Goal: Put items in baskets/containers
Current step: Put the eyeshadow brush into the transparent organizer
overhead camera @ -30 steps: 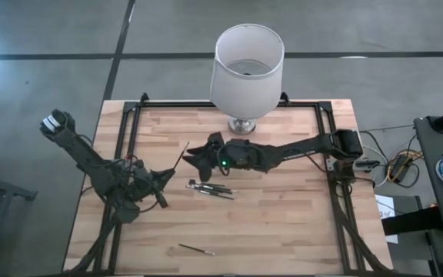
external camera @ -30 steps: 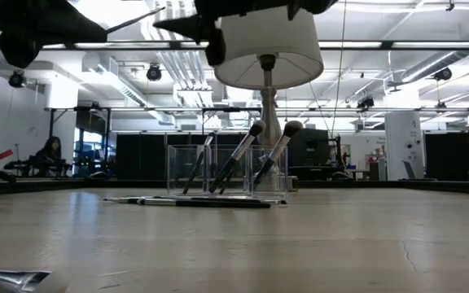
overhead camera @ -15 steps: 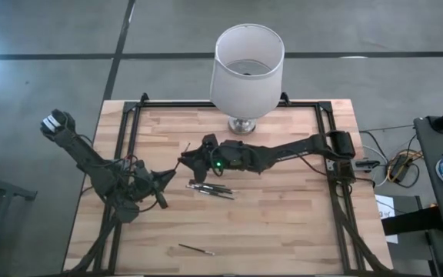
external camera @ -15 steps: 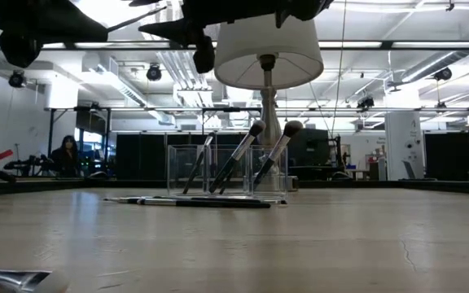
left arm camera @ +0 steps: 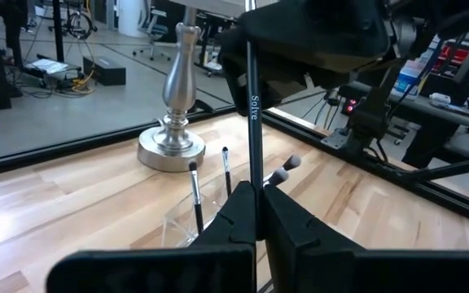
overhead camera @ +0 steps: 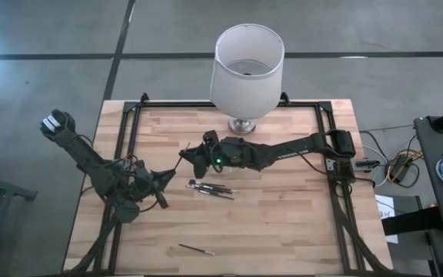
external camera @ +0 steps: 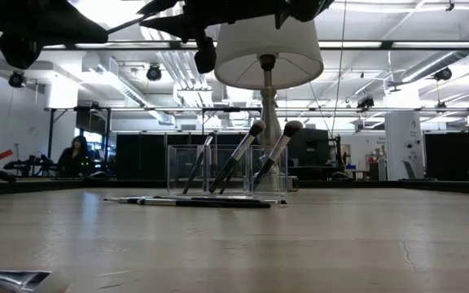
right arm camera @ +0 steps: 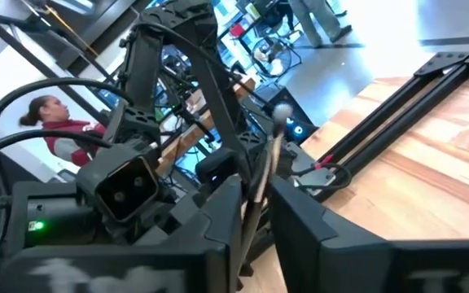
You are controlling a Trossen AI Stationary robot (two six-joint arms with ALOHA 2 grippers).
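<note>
A thin dark brush (left arm camera: 253, 122) is held in the air over the table's middle, between both grippers. My left gripper (overhead camera: 162, 175) is shut on its lower part. My right gripper (overhead camera: 185, 156) reaches in from the right and is closing on its upper part. The clear holder (external camera: 226, 172) stands on the wood with four brushes (external camera: 243, 155) leaning in it. In the high view my right arm covers the holder. Several brushes (overhead camera: 210, 188) lie flat beside it. One more brush (overhead camera: 196, 249) lies near the front edge. My left gripper pinches the brush's dark shaft (left arm camera: 254, 183) between its two fingertips. The shaft runs on past the fingers, along their line, toward my right gripper. The brush is clear of the table. My right gripper has a finger on each side of the shaft's upper part (right arm camera: 259, 191), below the pale end (right arm camera: 282, 110). It comes in level from the table's right, fingers across the brush. The brush is clear of the table.
A lamp with a big white shade (overhead camera: 247, 65) on a metal base (overhead camera: 242, 125) stands at the far middle, just behind my right arm. Black frame rails (overhead camera: 133, 131) run along the table's sides. A person (external camera: 76, 155) sits far off in the room.
My right gripper has gone a little toward the table's left, onto the brush that my left gripper holds up. Its fingers have closed from half open to a narrow gap around the shaft. The brush has kept its place.
</note>
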